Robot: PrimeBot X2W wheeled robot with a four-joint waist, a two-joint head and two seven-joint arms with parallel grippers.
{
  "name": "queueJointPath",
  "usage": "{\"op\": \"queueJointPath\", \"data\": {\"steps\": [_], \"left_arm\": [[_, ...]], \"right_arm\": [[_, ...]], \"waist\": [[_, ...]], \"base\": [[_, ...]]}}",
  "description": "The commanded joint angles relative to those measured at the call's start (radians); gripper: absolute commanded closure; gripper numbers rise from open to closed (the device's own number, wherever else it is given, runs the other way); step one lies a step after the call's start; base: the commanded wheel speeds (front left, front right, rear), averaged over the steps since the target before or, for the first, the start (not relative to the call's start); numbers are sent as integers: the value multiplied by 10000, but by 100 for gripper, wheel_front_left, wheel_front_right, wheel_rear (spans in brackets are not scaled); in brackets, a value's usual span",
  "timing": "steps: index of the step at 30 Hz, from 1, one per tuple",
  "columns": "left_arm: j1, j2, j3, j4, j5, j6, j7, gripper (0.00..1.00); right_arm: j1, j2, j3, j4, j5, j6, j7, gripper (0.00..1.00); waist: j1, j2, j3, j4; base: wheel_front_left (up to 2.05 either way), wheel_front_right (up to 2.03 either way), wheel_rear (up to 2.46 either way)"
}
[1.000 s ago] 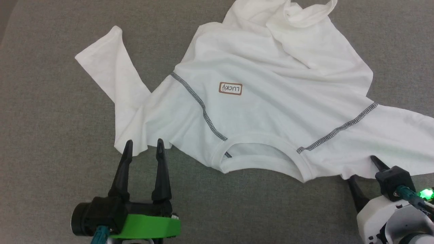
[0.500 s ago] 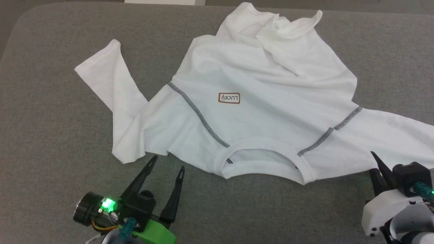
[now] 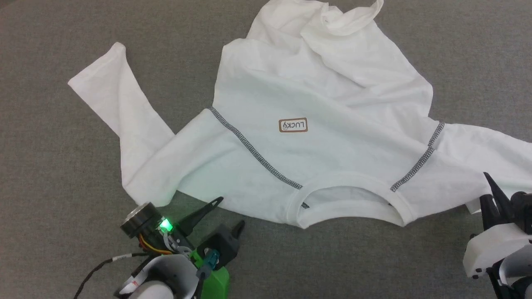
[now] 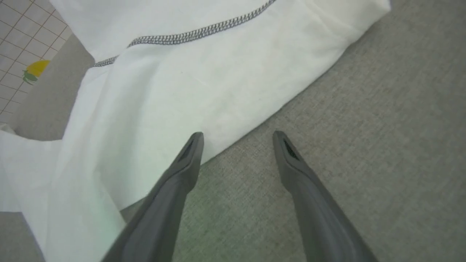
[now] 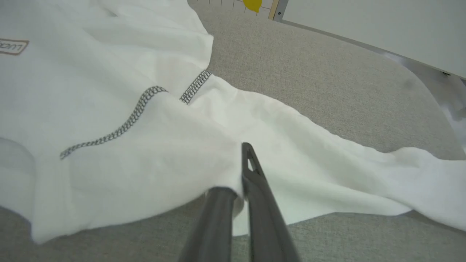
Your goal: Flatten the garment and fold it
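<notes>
The white garment (image 3: 316,124) lies front up on the grey surface, with its ribbed collar (image 3: 349,199) nearest me and the "LUCKY" patch (image 3: 293,125) at mid-chest. One sleeve (image 3: 112,95) stretches to the far left; the hem end is bunched at the top. My left gripper (image 3: 228,214) is open just short of the near shoulder edge. In the left wrist view one finger (image 4: 189,156) overlaps the garment (image 4: 174,83). My right gripper (image 3: 492,197) is shut on the edge of the right sleeve (image 3: 482,153). In the right wrist view that gripper (image 5: 240,171) pinches the garment (image 5: 145,153).
The grey padded surface (image 3: 50,174) runs all round the shirt. In the right wrist view its rounded far edge (image 5: 418,72) meets a pale wall (image 5: 364,18). A tiled floor with a yellow mark (image 4: 36,67) shows past the surface in the left wrist view.
The right gripper went from open to shut on the sleeve edge. The left gripper swung right and turned toward the shoulder edge. The head camera shifted, and the shirt slid slightly right.
</notes>
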Motion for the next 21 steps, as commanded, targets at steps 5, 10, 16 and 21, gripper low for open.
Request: {"op": "queueJointPath", "data": {"steps": [5, 10, 16, 21], "left_arm": [[-1025, 272, -590, 521, -318, -66, 291, 0], [-1135, -88, -363, 1046, -557, 376, 213, 0], [-924, -730, 381, 1442, -1232, 1408, -835, 100], [-611, -1226, 1084, 1042, -2180, 1889, -1912, 100]], "right_arm": [[-196, 133, 136, -119, 160, -17, 79, 100], [-239, 160, 172, -197, 227, -17, 109, 100], [-324, 296, 149, -337, 354, -17, -48, 100], [-551, 392, 102, -622, 490, -17, -374, 100]], "waist": [[0, 0, 143, -18], [0, 0, 204, -129], [0, 0, 135, -289], [0, 0, -252, -383]], "base": [[0, 0, 0], [0, 0, 0], [0, 0, 0], [0, 0, 0]]}}
